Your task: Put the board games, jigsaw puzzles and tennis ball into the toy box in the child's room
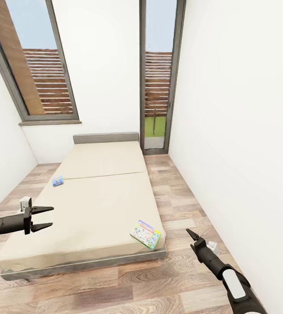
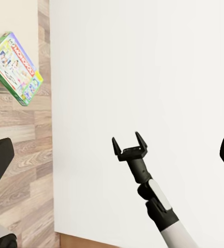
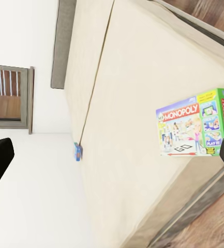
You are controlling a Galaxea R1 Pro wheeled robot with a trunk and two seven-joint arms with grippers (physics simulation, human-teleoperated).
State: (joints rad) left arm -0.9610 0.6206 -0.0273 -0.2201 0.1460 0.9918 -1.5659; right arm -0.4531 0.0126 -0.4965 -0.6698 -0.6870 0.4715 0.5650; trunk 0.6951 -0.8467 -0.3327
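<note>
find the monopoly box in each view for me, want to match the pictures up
Head view: the monopoly box lies on the near right corner of the bed.
Left wrist view: at the picture's upper left, overhanging the bed edge.
Right wrist view: at the right, printed lid facing the camera.
Shared landmark: the beige bed's corner under the box.

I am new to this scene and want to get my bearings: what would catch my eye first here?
The wide beige bed dominates the room, its headboard against the far wall. Two bright game boxes lie on it: a green Monopoly box at the near right corner, and a small blue box at the left edge. The left tool is open over the bed's left side; the right tool is near the Monopoly box.
</note>
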